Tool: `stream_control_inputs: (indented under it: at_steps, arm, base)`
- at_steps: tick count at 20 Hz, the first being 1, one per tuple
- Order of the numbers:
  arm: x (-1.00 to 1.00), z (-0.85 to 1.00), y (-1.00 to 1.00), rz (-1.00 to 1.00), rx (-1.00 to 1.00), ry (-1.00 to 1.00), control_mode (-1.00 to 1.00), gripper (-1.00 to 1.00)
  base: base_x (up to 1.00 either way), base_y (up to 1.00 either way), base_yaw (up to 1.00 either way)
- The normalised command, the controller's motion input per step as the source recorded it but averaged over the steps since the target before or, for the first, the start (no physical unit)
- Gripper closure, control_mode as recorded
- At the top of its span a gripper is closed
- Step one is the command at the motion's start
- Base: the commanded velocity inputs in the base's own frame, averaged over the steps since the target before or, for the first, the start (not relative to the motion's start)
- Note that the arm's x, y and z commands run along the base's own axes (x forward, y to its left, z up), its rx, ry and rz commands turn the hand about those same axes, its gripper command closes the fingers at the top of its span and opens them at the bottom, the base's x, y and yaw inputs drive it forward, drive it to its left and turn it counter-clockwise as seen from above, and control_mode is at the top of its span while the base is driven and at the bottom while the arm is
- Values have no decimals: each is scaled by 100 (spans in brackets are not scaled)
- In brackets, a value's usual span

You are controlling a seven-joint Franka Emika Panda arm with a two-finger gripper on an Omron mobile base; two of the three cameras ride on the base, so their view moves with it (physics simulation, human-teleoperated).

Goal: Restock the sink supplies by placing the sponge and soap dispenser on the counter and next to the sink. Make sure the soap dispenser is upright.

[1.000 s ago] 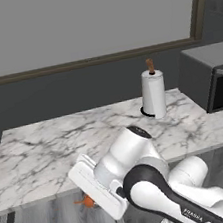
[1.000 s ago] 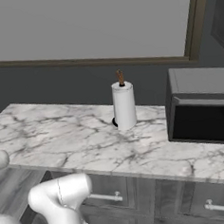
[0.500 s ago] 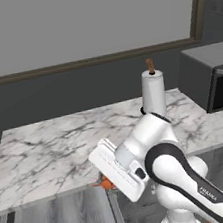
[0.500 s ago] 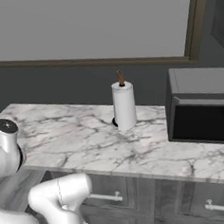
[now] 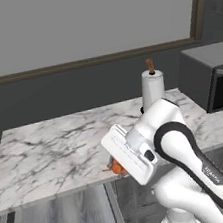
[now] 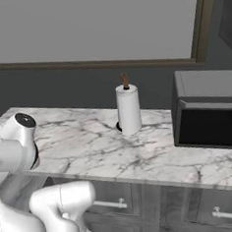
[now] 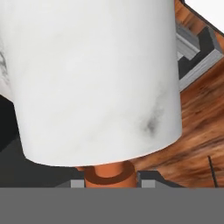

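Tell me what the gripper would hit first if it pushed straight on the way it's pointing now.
The soap dispenser it carries already blocks that line. Past the bottle, the hand view shows wooden floor and part of a grey cabinet, so floor is the likelier contact; depth is unclear.

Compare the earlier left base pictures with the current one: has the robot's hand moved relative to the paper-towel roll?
Yes. The hand has swung right along the counter edge, closer below the paper-towel roll.

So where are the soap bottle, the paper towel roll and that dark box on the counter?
soap dispenser point(image 7: 94, 83): hand view, on its pale cylindrical body.
paper towel roll point(image 6: 128, 109): right base view, on the white side of the roll.
microwave point(image 6: 208, 108): right base view, on its dark front.
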Motion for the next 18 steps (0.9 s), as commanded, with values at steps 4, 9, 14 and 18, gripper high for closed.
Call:
stream_control_inputs:
  at_steps: [4, 9, 14, 18]
  arm:
    - [0, 0, -24, -13, 2, 1, -100, 100]
    - [-31, -12, -13, -14, 1, -3, -100, 100]
    - [0, 0, 0, 0, 0, 0, 100, 100]
    - [0, 0, 0, 0, 0, 0, 100, 100]
  base:
    - [0, 0, 0]
    - [0, 0, 0]
    - [-93, -45, -28]
    - [-23, -91, -20]
